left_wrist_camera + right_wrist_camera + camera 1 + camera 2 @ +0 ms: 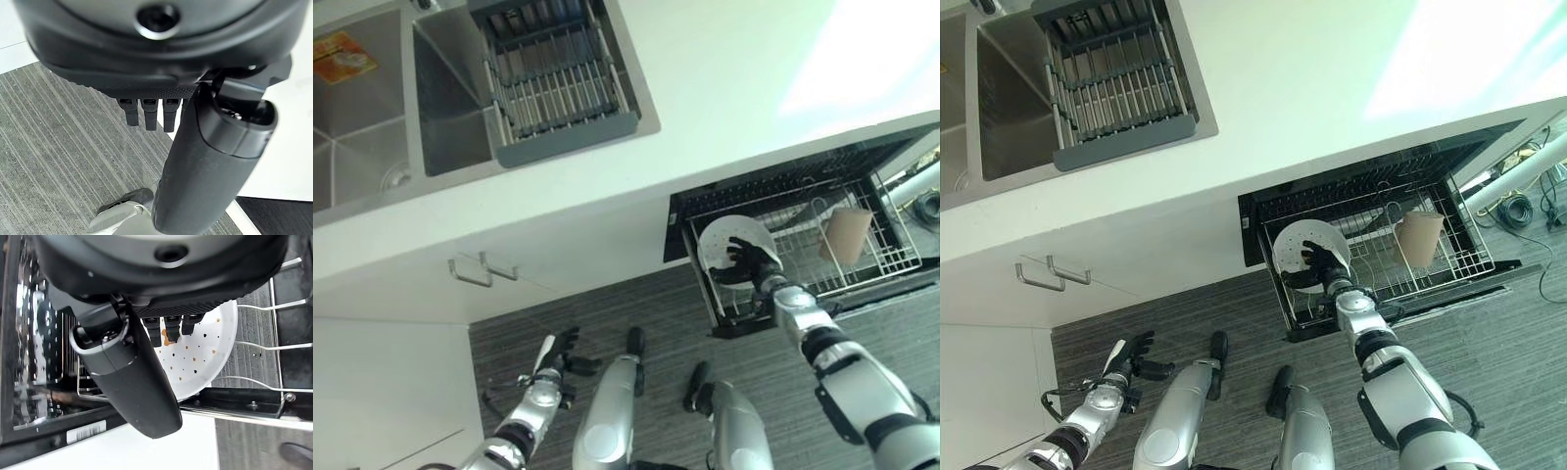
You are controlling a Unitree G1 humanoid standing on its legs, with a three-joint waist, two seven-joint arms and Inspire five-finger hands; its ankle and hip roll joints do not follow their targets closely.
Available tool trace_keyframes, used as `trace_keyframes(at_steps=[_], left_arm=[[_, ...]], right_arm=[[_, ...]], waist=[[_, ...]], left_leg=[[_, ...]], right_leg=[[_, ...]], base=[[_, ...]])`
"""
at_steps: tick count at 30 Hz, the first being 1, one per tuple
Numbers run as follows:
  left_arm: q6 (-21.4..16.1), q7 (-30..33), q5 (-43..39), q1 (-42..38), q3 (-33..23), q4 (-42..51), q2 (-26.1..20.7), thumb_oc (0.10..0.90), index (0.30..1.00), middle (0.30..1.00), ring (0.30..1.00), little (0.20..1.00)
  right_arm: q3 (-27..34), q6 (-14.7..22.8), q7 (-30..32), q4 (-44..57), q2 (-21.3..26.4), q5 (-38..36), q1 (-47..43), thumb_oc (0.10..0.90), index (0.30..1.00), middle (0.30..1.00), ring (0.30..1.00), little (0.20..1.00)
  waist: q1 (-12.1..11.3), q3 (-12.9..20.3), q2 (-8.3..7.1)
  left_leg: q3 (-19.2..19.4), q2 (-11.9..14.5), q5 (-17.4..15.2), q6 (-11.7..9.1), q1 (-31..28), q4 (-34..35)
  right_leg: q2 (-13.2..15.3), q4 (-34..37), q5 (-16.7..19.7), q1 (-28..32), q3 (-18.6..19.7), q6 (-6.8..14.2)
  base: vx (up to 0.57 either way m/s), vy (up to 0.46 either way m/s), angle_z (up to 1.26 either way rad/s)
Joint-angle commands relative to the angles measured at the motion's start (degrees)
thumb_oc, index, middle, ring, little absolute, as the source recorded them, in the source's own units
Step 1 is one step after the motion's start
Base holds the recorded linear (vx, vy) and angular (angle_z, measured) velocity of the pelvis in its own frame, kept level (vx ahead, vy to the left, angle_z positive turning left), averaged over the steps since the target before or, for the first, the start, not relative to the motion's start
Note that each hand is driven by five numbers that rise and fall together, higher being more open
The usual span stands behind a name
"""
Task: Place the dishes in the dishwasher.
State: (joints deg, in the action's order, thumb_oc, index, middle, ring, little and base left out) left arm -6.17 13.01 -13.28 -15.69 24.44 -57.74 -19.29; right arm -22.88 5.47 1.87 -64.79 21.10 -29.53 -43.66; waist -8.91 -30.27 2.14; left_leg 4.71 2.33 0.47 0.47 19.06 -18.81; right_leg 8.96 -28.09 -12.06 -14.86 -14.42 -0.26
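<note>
The left hand [560, 351] hangs low by the robot's side, over the grey floor [636, 304]. Its fingers are loose and hold nothing. It has no job right now.

The right hand [749, 262] reaches out and down into the open dishwasher [1371, 196]. Its fingers are spread open over a white plate [726, 240] with small brown dots. The plate lies face up at the left end of the pulled-out wire rack [1410, 269], so it looks like the hand has set it there. The hand has let go of the plate and will likely move away.

Further right in the same rack stands a tan cup [1420, 235], well apart from the plate. It is not in the way. The thin wires close around the hand are what the fingers might catch on when they move away.

Above the dishwasher runs the white counter [724, 88]. Far off on the left is the steel sink [372, 117] with a grey drying rack [558, 83] set over it. No dishes can be seen in that rack.
</note>
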Motion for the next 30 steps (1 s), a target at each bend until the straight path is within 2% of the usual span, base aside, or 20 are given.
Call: trace_keyframes(at_steps=[1,5,6,7,9,10,12,13,16,20,23,24,25,26,27,28,30], left_arm=[[-0.96,1.55,-1.85,1.54,-0.70,1.79,0.14,0.800,0.900,0.900,0.900,0.900],[-1.31,2.98,-2.94,3.19,-1.60,2.07,0.81,0.800,0.900,0.900,0.900,0.900],[-1.88,4.02,-3.73,4.55,-2.60,2.09,1.42,0.800,0.900,0.900,0.900,0.900],[-1.98,4.18,-3.76,4.77,-2.76,2.10,1.54,0.800,0.900,0.900,0.900,0.900],[-2.31,4.63,-3.78,5.95,-3.75,2.17,2.07,0.800,0.900,0.900,0.900,0.900],[-2.50,4.79,-3.77,6.52,-4.29,2.14,2.33,0.800,0.900,0.900,0.900,0.900],[-2.60,5.04,-3.68,7.79,-5.68,2.32,3.00,0.800,0.900,0.900,0.900,0.900],[-2.85,4.96,-3.60,8.94,-6.76,2.29,3.53,0.800,0.900,0.900,0.900,0.900],[-3.21,4.52,-3.28,10.31,-8.31,1.84,3.48,0.800,0.900,0.900,0.900,0.900],[-3.73,4.10,-2.93,10.87,-8.97,0.22,3.16,0.800,0.900,0.900,0.900,0.900],[-4.70,3.21,-3.50,11.77,-9.74,-1.97,3.31,0.800,0.900,0.900,0.900,0.900],[-4.86,2.63,-4.08,12.09,-10.12,-2.62,3.31,0.800,0.900,0.900,0.900,0.900],[-5.05,1.98,-4.37,12.44,-10.73,-3.31,3.23,0.800,0.900,0.900,0.900,0.900],[-5.01,1.71,-3.92,12.67,-11.20,-3.54,3.15,0.800,0.900,0.900,0.900,0.900],[-4.28,1.01,-2.47,13.10,-12.06,-3.42,2.78,0.800,0.900,0.900,0.900,0.900],[-3.76,0.51,-2.26,13.33,-12.39,-3.41,2.72,0.800,0.900,0.900,0.900,0.900],[-3.49,0.14,-2.99,13.30,-12.37,-3.79,2.55,0.800,0.900,0.900,0.900,0.900]], right_arm=[[0.27,0.60,4.79,4.51,-2.67,-4.79,1.91,0.800,0.900,0.900,0.900,0.900],[2.95,4.83,15.63,16.73,-1.41,-6.12,4.83,0.800,0.900,0.900,0.900,0.900],[5.25,8.43,21.79,26.19,-0.55,-4.45,8.33,0.800,0.900,0.900,0.900,0.900],[5.54,9.54,22.67,27.52,-0.48,-4.14,8.85,0.800,0.900,0.900,0.900,0.900],[7.59,11.97,26.21,36.70,-0.01,-2.19,12.02,0.800,0.900,0.900,0.900,0.900],[8.78,14.14,28.04,41.46,0.07,0.48,13.95,0.800,0.900,0.900,0.900,0.900],[11.70,15.89,30.64,52.12,1.03,5.61,18.23,0.800,0.900,0.900,0.900,0.900],[13.75,16.95,33.21,58.20,2.72,12.11,20.16,0.800,0.900,0.900,0.900,0.900],[17.07,18.32,34.44,66.75,5.86,14.46,22.24,0.800,0.900,0.900,0.900,0.900],[19.06,20.69,36.01,72.79,7.69,15.38,23.99,0.800,0.900,0.900,0.900,0.900],[22.61,21.07,45.64,75.90,9.00,25.25,25.65,0.800,0.900,0.900,0.900,0.900],[24.67,19.61,50.59,76.23,10.10,29.82,26.51,0.800,0.900,0.900,0.900,0.900],[27.59,15.85,57.05,76.05,11.61,34.30,27.92,0.800,0.900,0.900,0.900,0.900],[29.95,14.72,59.57,75.17,12.76,34.28,29.39,0.800,0.900,0.900,0.900,0.900],[34.25,13.68,64.28,72.56,14.29,31.26,32.67,0.800,0.900,0.900,0.900,0.900],[36.80,14.99,65.22,69.76,14.10,28.01,34.67,0.800,0.900,0.900,0.900,0.900],[39.58,15.96,66.32,65.52,13.42,26.09,36.88,0.800,0.900,0.900,0.900,0.900]], waist=[[-0.42,0.48,0.78],[1.51,0.48,0.17],[2.99,0.48,-0.28],[3.18,0.48,-0.34],[4.29,0.48,-0.70],[4.97,0.48,-0.93],[6.40,0.48,-1.38],[7.32,0.48,-1.71],[8.27,0.48,-2.57],[8.84,0.48,-3.34],[9.64,0.78,-3.77],[10.05,1.07,-3.91],[10.56,1.38,-4.12],[10.89,1.59,-4.27],[11.63,1.97,-4.61],[12.18,2.12,-4.72],[12.90,2.17,-4.85]], left_leg=[[-3.73,-1.18,-2.84,0.89,-0.83,-0.98],[-2.95,-0.57,-2.95,0.89,-0.96,-0.81],[-2.24,-0.22,-3.17,1.06,-1.12,-0.80],[-2.16,-0.18,-3.22,1.08,-1.15,-0.85],[-1.72,0.02,-3.54,1.20,-1.15,-1.33],[-1.48,0.12,-3.75,1.26,-1.04,-1.74],[-0.97,0.29,-4.18,1.35,-0.93,-2.48],[-0.56,0.39,-4.46,1.34,-0.87,-2.85],[0.05,0.87,-5.02,1.21,-0.72,-3.56],[0.80,1.60,-5.74,1.15,-1.59,-3.87],[1.56,2.12,-6.51,1.14,-2.50,-4.36],[1.84,2.25,-6.86,1.16,-2.59,-4.64],[2.12,2.39,-7.33,1.23,-2.61,-5.06],[2.29,2.47,-7.64,1.32,-2.64,-5.24],[2.56,2.61,-8.10,1.45,-2.45,-5.66],[2.72,2.74,-8.30,1.47,-2.27,-5.98],[2.87,2.91,-8.45,1.50,-2.16,-6.35]], right_leg=[[0.16,1.10,5.52,-0.94,1.75,0.85],[-0.73,1.04,5.52,-1.63,3.43,0.62],[-1.19,0.88,5.47,-2.13,4.61,0.55],[-1.26,0.87,5.45,-2.15,4.76,0.53],[-1.56,0.52,5.29,-2.40,5.52,0.42],[-1.72,0.23,5.16,-2.61,5.98,0.36],[-1.92,-0.15,5.04,-2.97,6.85,0.41],[-2.01,-0.22,4.95,-3.18,7.42,0.44],[-2.13,-0.35,4.99,-3.48,7.93,0.76],[-2.29,0.15,4.98,-2.66,8.35,0.94],[-2.42,0.67,4.91,-1.66,8.90,0.95],[-2.41,0.72,4.84,-1.54,9.08,1.02],[-2.40,0.61,4.72,-1.54,9.29,1.15],[-2.37,0.65,4.66,-1.49,9.35,1.23],[-2.34,0.56,4.62,-1.68,9.48,1.50],[-2.32,0.43,4.54,-1.82,9.53,1.55],[-2.31,0.13,4.47,-1.99,9.64,1.60]], base=[[0.03,0.030,-0.02],[0.02,0.043,-0.13],[0.01,0.056,-0.17],[0.02,0.060,-0.20],[0.03,0.033,-0.22],[0.04,0.039,-0.16],[0.05,0.047,-0.17],[0.03,0.035,-0.22],[0.00,-0.018,-0.15],[0.02,-0.057,-0.07],[0.04,-0.029,-0.13],[0.05,-0.013,-0.10],[0.05,-0.018,-0.11],[0.03,-0.033,-0.10],[0.02,-0.026,-0.10],[0.01,-0.016,-0.08],[0.01,0.005,-0.09]])
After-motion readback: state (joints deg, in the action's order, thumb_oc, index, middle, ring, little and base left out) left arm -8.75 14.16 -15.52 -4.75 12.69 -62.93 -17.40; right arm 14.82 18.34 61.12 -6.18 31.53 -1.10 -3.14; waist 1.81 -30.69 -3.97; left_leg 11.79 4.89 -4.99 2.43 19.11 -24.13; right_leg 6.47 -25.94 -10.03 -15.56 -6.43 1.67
